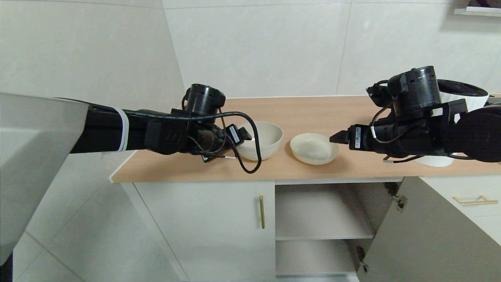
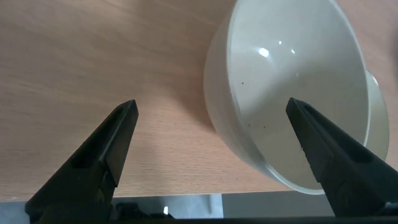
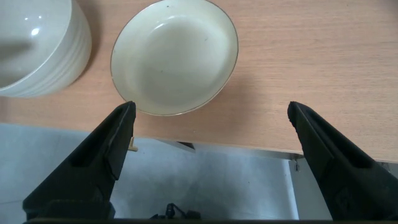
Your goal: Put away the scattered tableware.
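Observation:
Two pieces of tableware sit on the wooden countertop [image 1: 305,109]. A deep white bowl [image 1: 262,139] [image 2: 292,81] [image 3: 37,50] stands to the left of a shallow cream dish [image 1: 314,148] [image 3: 174,56], close to the front edge. My left gripper [image 1: 245,135] [image 2: 211,107] is open at the deep bowl's left rim; one finger is over the bowl, the other is over bare wood. Just right of the dish and above the front edge, my right gripper [image 1: 336,138] [image 3: 211,111] is open and holds nothing.
Below the counter a cabinet stands open with two bare shelves [image 1: 321,211], its door [image 1: 415,235] swung out to the right. A closed door with a gold handle [image 1: 262,211] is to the left. A white appliance [image 1: 465,98] stands at the counter's right end.

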